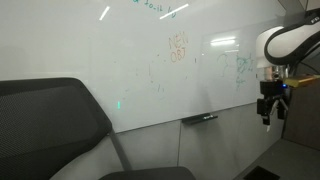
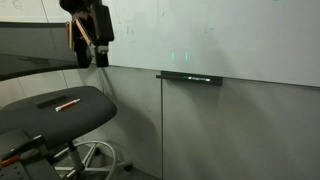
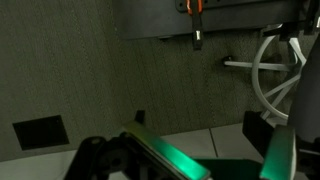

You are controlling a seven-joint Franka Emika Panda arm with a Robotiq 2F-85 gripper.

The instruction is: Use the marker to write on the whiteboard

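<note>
The marker, a short white stick with red-orange ends, lies on the grey chair seat. In the wrist view an orange clamp shows at the top edge, far from the jaws. The whiteboard fills the wall and carries faint orange and green scribbles; it also shows in an exterior view as whiteboard. My gripper hangs in the air in front of the board's lower edge, pointing down. It is open, with nothing between its fingers. In an exterior view the gripper is well above the chair seat.
A long dark bar rests on the board's lower ledge, also seen as bar. The dark grey chair back stands close to the wall. The chair's white wheeled base spreads over the carpet below.
</note>
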